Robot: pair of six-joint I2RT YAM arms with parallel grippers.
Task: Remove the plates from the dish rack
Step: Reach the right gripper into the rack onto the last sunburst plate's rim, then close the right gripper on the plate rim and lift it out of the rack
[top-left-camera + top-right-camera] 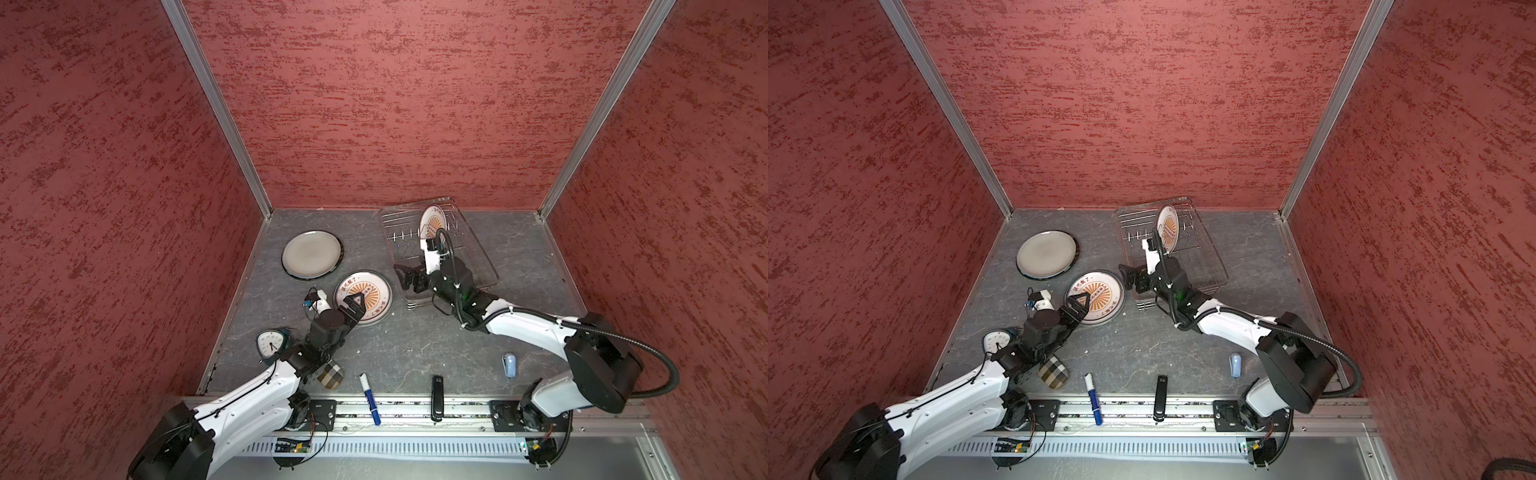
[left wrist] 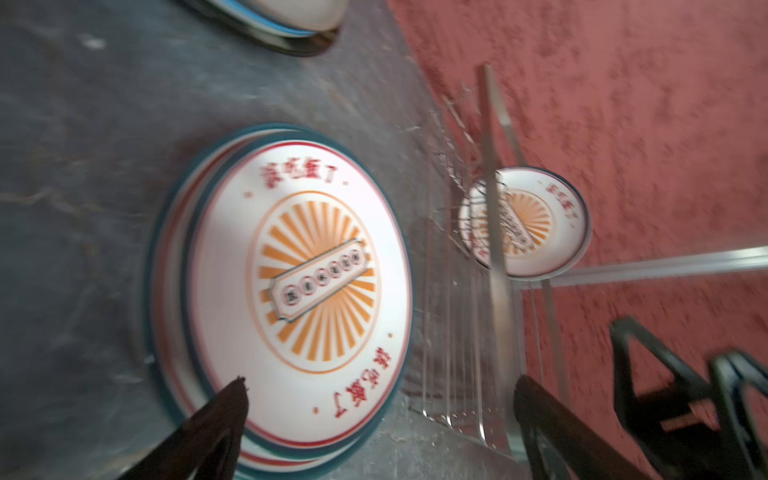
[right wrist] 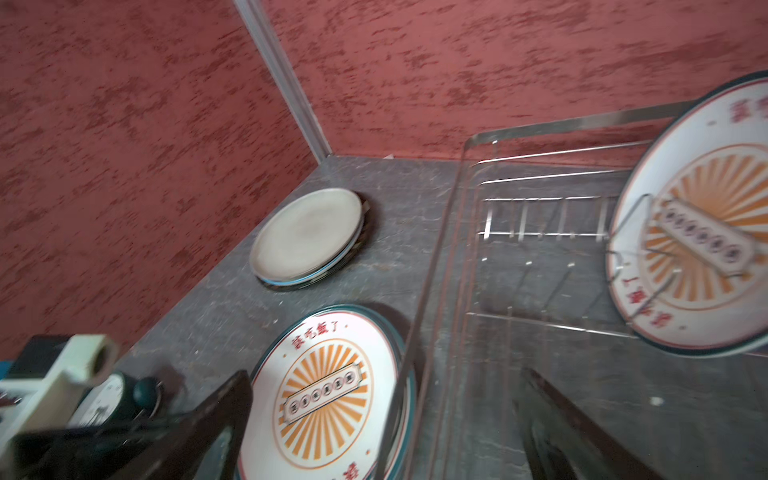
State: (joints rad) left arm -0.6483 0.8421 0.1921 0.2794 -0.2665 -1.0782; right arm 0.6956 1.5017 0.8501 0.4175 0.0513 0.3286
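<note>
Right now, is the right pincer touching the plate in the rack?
Apart. The right wrist view shows the open right pincer short of the plate, with bare rack wires between them.

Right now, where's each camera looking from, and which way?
Top views: overhead, looking down at the table; both arms show.
Left wrist: on left arm, facing stacked sunburst plates; its fingers show.
Right wrist: on right arm, facing the dish rack; its fingers show.
Shared: both wrist views see the rack's standing plate.

One sunburst plate [image 1: 432, 220] stands on edge in the silver wire dish rack [image 1: 395, 228]. A flat stack of sunburst plates [image 1: 376, 289], perhaps three, lies near a grey plate [image 1: 311, 254].
</note>
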